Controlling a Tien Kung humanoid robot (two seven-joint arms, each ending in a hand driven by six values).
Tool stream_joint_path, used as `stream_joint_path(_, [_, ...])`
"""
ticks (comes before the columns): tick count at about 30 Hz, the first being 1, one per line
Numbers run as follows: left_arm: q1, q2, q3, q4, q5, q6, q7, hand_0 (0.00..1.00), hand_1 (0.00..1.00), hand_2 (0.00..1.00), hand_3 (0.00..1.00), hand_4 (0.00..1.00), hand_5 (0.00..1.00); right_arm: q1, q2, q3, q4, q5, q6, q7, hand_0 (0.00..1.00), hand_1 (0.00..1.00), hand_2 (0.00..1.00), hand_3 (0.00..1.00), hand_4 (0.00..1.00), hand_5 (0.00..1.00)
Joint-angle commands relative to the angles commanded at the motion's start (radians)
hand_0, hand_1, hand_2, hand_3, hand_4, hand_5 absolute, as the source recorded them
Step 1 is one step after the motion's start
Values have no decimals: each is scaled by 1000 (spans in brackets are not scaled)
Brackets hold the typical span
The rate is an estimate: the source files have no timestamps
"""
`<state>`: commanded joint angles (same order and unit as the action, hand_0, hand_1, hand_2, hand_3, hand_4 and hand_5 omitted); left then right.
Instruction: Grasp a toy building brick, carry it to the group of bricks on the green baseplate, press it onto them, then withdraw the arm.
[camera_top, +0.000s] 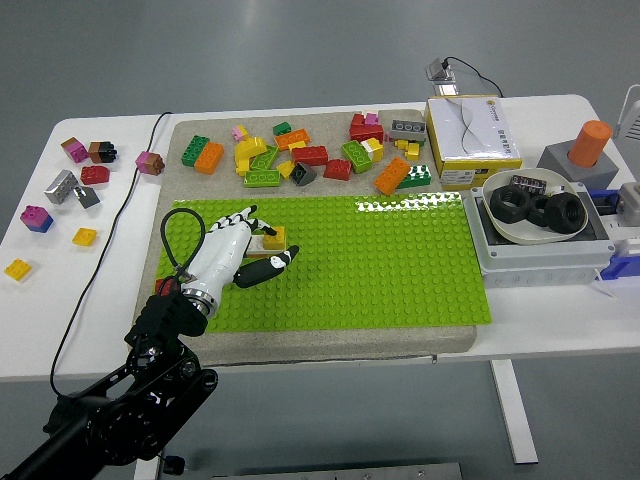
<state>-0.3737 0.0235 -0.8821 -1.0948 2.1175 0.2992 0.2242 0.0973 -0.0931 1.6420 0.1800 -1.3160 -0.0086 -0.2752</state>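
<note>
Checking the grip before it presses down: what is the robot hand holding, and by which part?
The left robot hand holds a yellow brick on the green baseplate, fingertips on its top and near side.

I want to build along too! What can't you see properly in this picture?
- Head view: the small yellow toy brick on the green studded baseplate is partly covered by the left hand, so whether it is pressed down is unclear.
- The right hand is outside the picture.
- The white cardboard box's print is too small to read.
</note>
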Motion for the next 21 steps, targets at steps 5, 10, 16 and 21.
stream_joint_path(5, [0,0,0,0,1,0,0,998,998,998,625,804,795,0,0,0,0,-1,0,0,619,606,649,688,734,898])
stream_joint_path(10, [0,0,1,-3,3,4,0,998,998,998,622,802,784,0,-1,-1,0,0,1,0,618,606,649,688,734,898])
stream_joint_path(16, [-1,-1,2,-1,4,6,3,998,998,998,620,800,767,1,-1,-2,0,1,1,0,618,606,649,688,734,898])
stream_joint_path(21, [-3,-1,4,-7,14,9,8,998,998,998,616,797,752,2,-1,-3,0,2,2,-1,619,607,650,688,734,898])
